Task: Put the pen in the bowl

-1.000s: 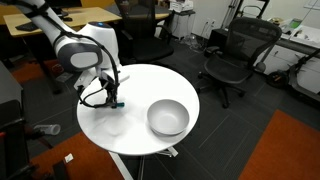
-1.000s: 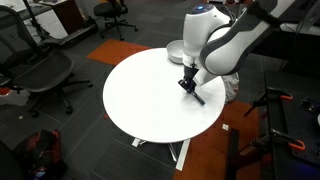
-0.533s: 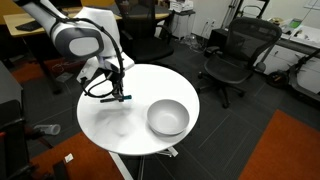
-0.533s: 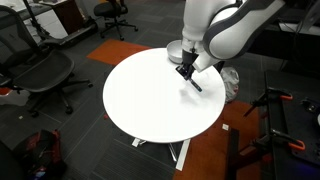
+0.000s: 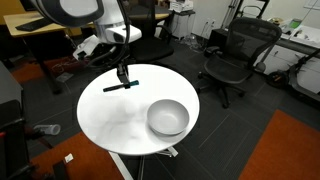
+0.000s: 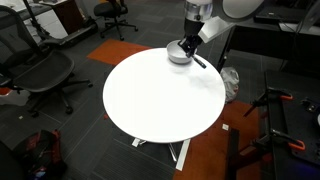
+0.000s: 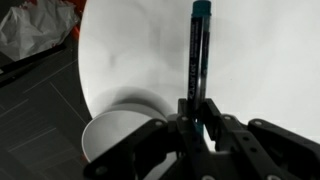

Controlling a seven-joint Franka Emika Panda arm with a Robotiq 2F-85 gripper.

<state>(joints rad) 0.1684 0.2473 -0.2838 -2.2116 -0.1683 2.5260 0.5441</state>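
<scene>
My gripper (image 5: 124,77) is shut on the pen (image 5: 121,86), a thin dark stick with a blue end, and holds it level in the air above the white round table (image 5: 110,115). The pen also shows in an exterior view (image 6: 198,59) and in the wrist view (image 7: 197,55), where it points away from the jaws (image 7: 195,122). The silvery-grey bowl (image 5: 167,117) sits on the table near its edge, to the right of the gripper. In an exterior view the bowl (image 6: 178,54) lies just beside the gripper (image 6: 189,46). In the wrist view its rim (image 7: 110,135) shows at lower left.
Black office chairs stand around the table (image 5: 232,55) (image 6: 40,72). A desk (image 5: 45,22) stands behind the arm. A crumpled white bag (image 7: 35,28) lies on the floor beside the table. The floor is dark carpet with an orange patch (image 5: 290,150).
The gripper has lifted the pen off the table and carried it upward and toward the bowl's side. The bowl has not moved.
</scene>
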